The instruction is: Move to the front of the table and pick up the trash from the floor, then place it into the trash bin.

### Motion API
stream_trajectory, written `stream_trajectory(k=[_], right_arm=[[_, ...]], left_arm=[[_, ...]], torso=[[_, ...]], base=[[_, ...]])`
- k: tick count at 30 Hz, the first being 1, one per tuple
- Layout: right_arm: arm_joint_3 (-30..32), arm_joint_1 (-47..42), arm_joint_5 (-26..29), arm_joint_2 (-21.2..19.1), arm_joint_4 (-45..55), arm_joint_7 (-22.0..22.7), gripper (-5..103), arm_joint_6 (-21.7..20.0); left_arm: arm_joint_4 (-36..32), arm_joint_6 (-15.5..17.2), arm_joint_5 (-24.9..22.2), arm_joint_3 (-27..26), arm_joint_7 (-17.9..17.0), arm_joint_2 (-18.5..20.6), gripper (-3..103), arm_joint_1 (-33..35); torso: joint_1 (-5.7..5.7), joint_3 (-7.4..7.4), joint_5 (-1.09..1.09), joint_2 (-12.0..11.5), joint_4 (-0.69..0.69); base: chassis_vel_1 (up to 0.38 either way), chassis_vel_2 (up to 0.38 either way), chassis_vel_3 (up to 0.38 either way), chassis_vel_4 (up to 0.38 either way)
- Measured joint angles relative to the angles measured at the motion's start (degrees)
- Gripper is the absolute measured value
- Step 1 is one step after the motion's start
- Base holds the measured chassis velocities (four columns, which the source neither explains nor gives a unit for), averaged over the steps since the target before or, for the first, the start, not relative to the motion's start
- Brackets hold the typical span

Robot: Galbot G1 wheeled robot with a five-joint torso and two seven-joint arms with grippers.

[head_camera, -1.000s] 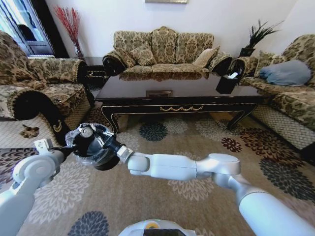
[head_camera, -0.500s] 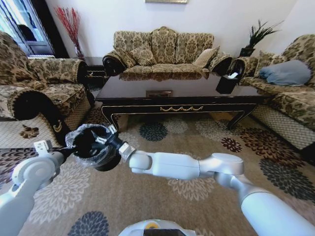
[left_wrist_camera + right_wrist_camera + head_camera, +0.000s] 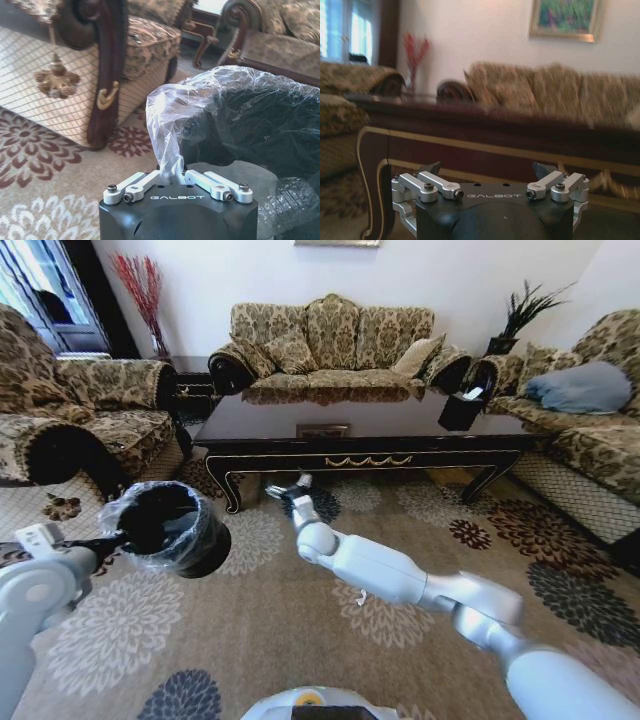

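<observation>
My left end effector (image 3: 172, 176) is clenched on the ruffled clear liner at the rim of the trash bin (image 3: 172, 530) and holds the bin above the floor (image 3: 300, 640), at my left side, near the patterned armchair (image 3: 70, 420). My right end effector (image 3: 285, 487) is released: its fingers (image 3: 431, 169) stand wide apart with nothing between them. It extends forward at low height, just in front of the apron of the bench (image 3: 360, 430), facing the gold scroll trim. A black tissue box (image 3: 462, 408) rests on the bench at its far right end. The bin interior appears dark; I cannot tell its contents.
</observation>
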Motion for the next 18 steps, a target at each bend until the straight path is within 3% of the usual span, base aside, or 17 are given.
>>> stream_trajectory(k=[6, 12, 18], right_arm=[[0.6, -3.8, 1.6, 0.4, -2.6, 0.0, 100, 0.0], [0.7, -8.6, -2.0, 1.7, -6.1, -1.6, 100, -2.7], [1.3, -11.9, -4.5, 3.5, -9.0, -1.8, 100, -3.8]], left_arm=[[0.8, -0.3, -1.9, -2.4, -0.5, 0.0, 2, -0.2], [3.9, -0.5, -7.6, -7.3, -2.5, 4.1, 2, -0.7], [5.6, -0.6, -8.7, -9.3, -2.7, 5.1, 2, -0.1]], torso=[[0.0, 0.0, -0.03, 0.0, -0.01], [0.0, -0.01, -0.01, 0.0, 0.0], [-0.01, 0.0, -0.02, 0.0, -0.01]], base=[[0.0, 0.0, 0.0, 0.0], [0.0, 0.0, 0.0, 0.0], [0.0, 0.0, 0.0, 0.0]])
